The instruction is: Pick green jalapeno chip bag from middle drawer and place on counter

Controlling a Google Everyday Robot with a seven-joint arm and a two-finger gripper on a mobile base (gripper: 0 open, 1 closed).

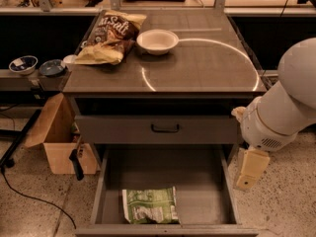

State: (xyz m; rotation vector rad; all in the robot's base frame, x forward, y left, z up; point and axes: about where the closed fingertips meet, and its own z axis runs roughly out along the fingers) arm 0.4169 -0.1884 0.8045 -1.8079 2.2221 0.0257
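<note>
The green jalapeno chip bag (150, 205) lies flat at the front left of the open middle drawer (197, 181), a grey tray pulled out below the cabinet. My gripper (251, 171) hangs from the white arm (281, 112) to the right of the drawer, outside its right wall and above the speckled floor. It is well apart from the bag and holds nothing that I can see. The counter (207, 65) is above, with a pale arc mark on it.
On the counter stand a white bowl (157, 41) and a brown-and-yellow "Salt" bag (113, 36). A closed drawer front with a black handle (165, 128) sits above the open drawer. A cardboard box (54, 142) and a shelf with two small bowls (23, 63) are at the left.
</note>
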